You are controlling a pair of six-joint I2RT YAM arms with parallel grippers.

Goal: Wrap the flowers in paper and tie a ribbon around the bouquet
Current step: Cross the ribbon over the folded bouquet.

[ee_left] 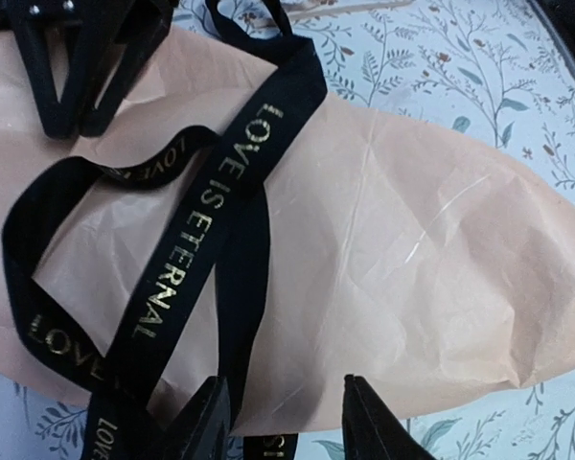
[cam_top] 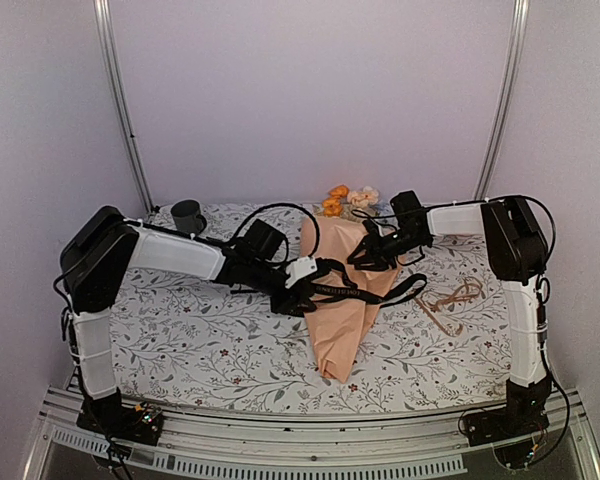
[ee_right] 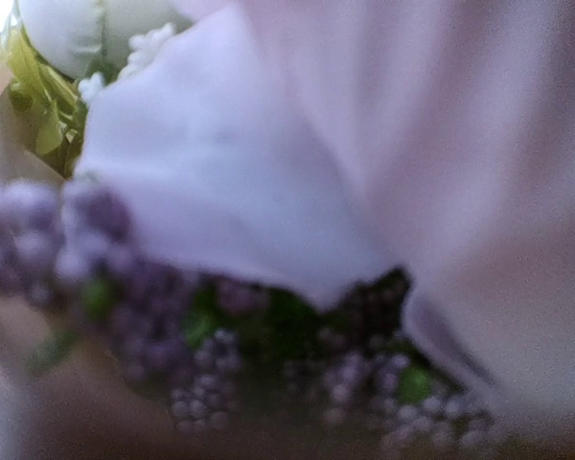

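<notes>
The bouquet [cam_top: 340, 320] lies in the middle of the counter [cam_top: 210, 350], with its tip toward the near edge and the flowers [cam_top: 345, 200] at the far end. The ribbon [ee_left: 196, 249] lies in loops across the paper [ee_left: 412, 259]. The left pincer [ee_left: 283, 388] is released above the cone's edge, with the ribbon beside one finger. The right pincer [ee_left: 70, 120] touches the paper. I cannot tell if it is grasping.
</notes>
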